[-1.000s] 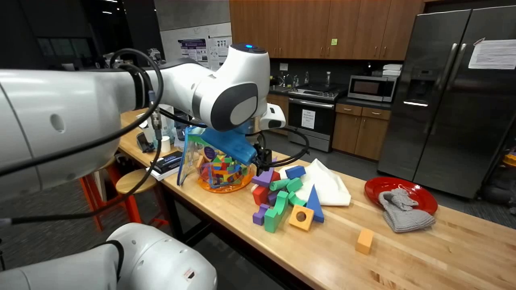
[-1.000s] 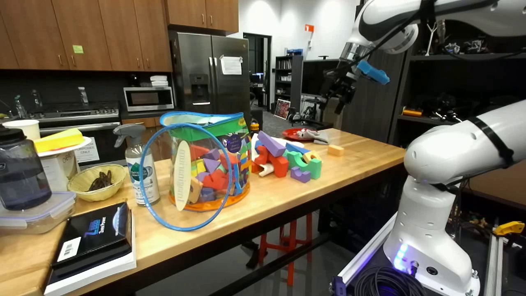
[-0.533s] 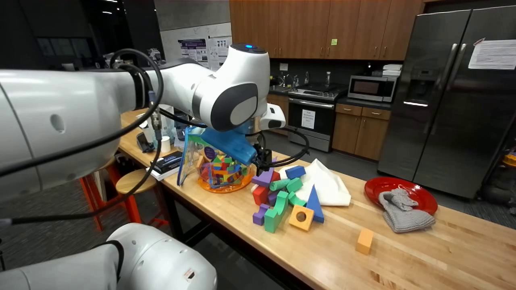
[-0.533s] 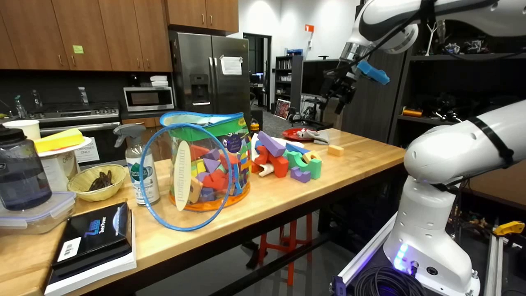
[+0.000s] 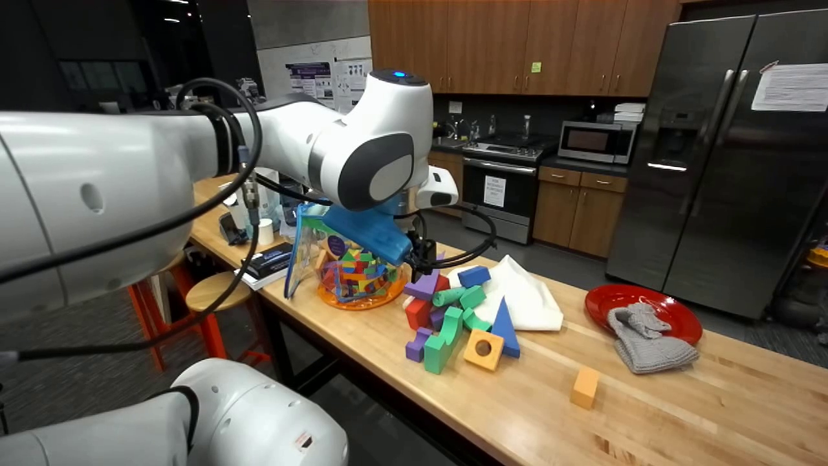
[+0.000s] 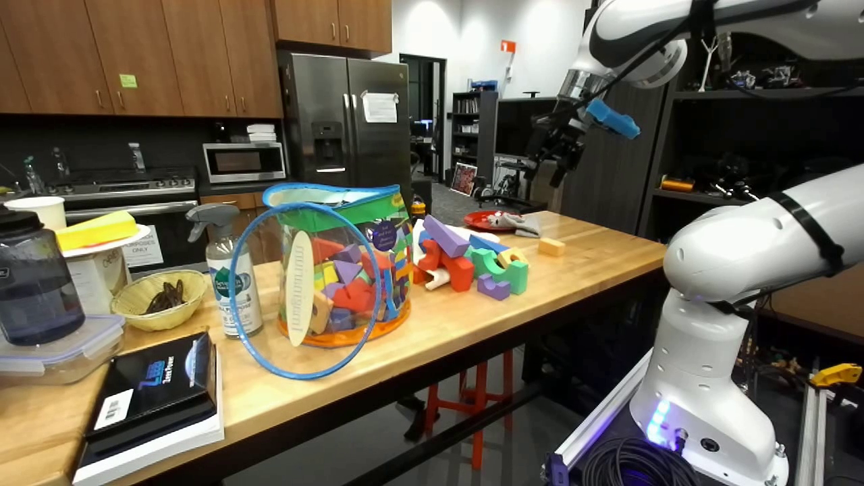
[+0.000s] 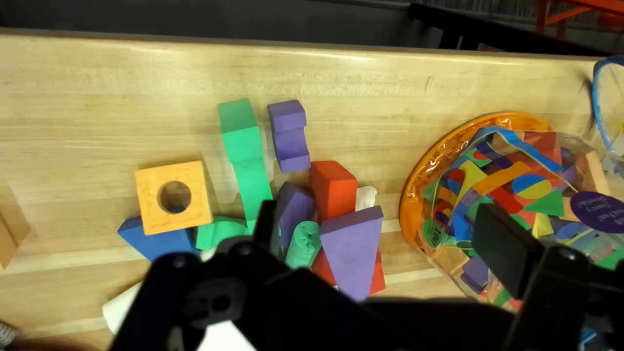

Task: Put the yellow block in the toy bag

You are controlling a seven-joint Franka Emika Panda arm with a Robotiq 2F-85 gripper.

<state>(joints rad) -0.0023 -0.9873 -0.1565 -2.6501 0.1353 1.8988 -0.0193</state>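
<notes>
The yellow block (image 5: 585, 387) is a small orange-yellow block lying by itself on the table. It also shows in an exterior view (image 6: 551, 247) and, cut off, at the left edge of the wrist view (image 7: 6, 246). The toy bag (image 6: 300, 290) is clear, with a green band and an orange base, and holds many coloured pieces. Its lid hangs open. The bag also shows in an exterior view (image 5: 362, 303) and in the wrist view (image 7: 421, 185). My gripper (image 7: 380, 217) is open and empty, above the table. It also shows in an exterior view (image 6: 545, 170).
A pile of loose blocks, including a purple wedge (image 7: 352, 253), lies between the bag and the yellow block. A square yellow block with a hole (image 5: 483, 350), a white cloth (image 5: 524, 298) and a red plate (image 5: 637, 304) with grey cloth are near. A spray bottle (image 6: 233, 277) stands beside the bag.
</notes>
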